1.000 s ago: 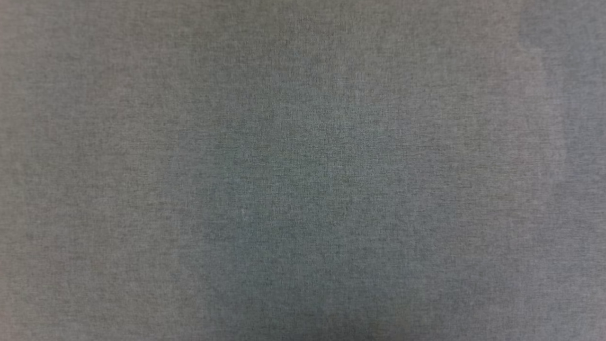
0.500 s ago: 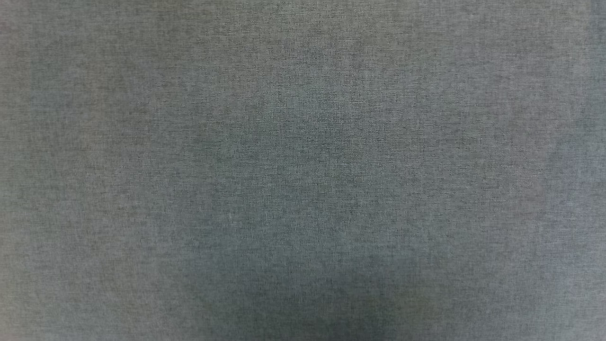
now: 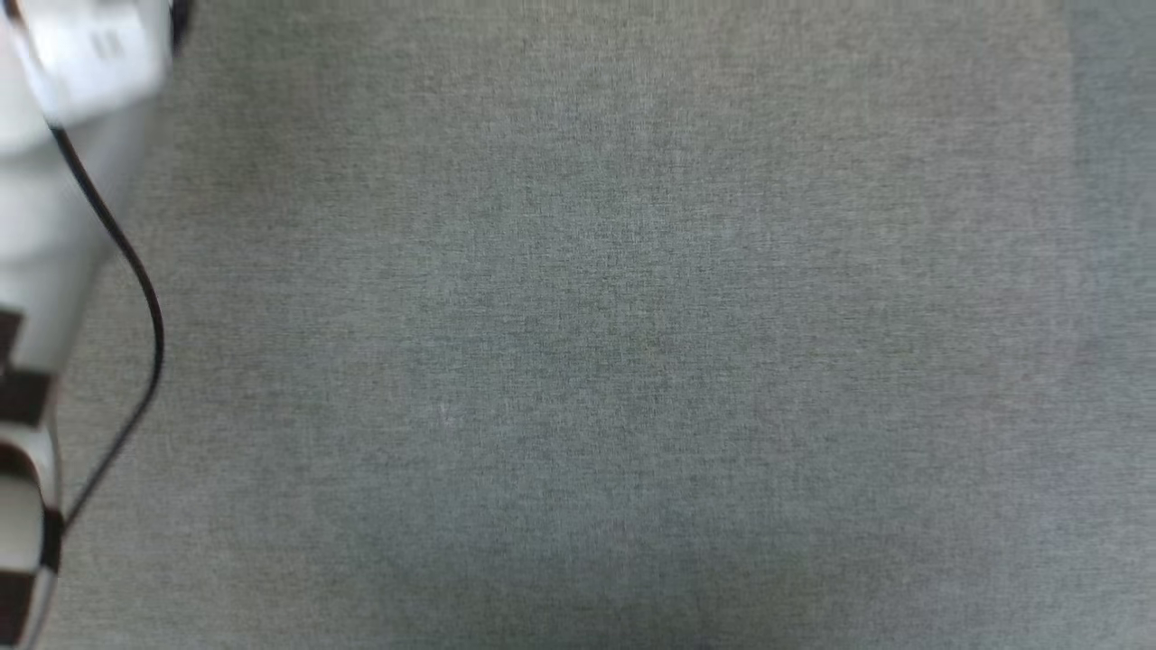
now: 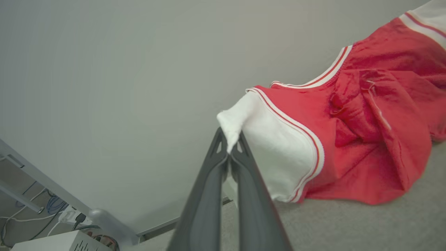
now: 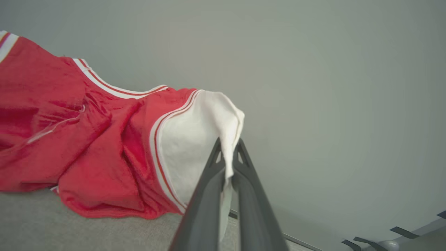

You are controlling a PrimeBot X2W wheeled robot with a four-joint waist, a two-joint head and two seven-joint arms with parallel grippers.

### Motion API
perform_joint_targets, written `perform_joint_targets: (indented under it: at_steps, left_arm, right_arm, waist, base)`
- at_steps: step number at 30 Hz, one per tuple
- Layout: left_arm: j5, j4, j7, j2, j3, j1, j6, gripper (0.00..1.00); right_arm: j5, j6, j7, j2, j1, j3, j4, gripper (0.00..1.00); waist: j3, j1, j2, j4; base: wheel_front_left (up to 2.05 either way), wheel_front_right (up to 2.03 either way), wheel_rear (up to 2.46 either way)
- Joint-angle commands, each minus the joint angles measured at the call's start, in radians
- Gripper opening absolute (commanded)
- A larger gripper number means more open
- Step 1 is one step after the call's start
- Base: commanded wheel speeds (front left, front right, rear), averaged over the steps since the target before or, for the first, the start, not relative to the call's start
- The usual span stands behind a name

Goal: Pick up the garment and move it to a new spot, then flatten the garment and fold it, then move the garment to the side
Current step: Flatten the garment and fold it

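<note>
Left gripper [image 4: 229,148] and right gripper [image 5: 228,155] each pinch a white sleeve [image 4: 275,150] of the garment [image 4: 369,139], which sags onto the table [image 4: 348,226]. They should pull apart evenly to stretch it flat.

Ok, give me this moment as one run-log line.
left gripper: shut on white sleeve of red jersey | right gripper: shut on other white sleeve | body: bunched on grey cloth surface
</note>
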Motion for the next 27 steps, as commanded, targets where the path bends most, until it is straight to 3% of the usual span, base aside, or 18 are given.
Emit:
perform_joint_targets:
  at_steps: [1, 9, 18, 27]
  left_arm:
    - [0.017, -0.028, -0.006, 0.013, 0.012, 0.070, 0.009, 0.00]
    - [0.056, -0.213, -0.006, 0.055, 0.079, 0.477, 0.045, 0.00]
    - [0.063, -0.345, -0.006, 0.058, 0.174, 0.847, 0.093, 0.00]
    - [0.080, -0.374, -0.006, 0.017, 0.254, 1.132, 0.084, 0.00]
  right_arm:
    - [0.011, -0.001, -0.008, -0.023, 0.069, 0.001, -0.037, 0.00]
    - [0.050, -0.001, -0.009, -0.099, 0.466, -0.032, -0.226, 0.00]
    - [0.059, -0.001, -0.009, -0.101, 0.822, -0.120, -0.324, 0.00]
    - [0.043, -0.001, -0.009, -0.062, 1.160, -0.278, -0.381, 0.00]
  waist:
    - [-0.065, -0.0001, 0.0000, 0.008]
    - [-0.221, -0.0001, 0.0000, 0.006]
    - [-0.362, -0.0001, 0.0000, 0.005]
    - [-0.483, -0.0001, 0.0000, 0.022]
  base:
    - [0.00, 0.00, 0.00]
    - [0.00, 0.00, 0.00]
    - [0.00, 0.00, 0.00]
    - [0.00, 0.00, 0.00]
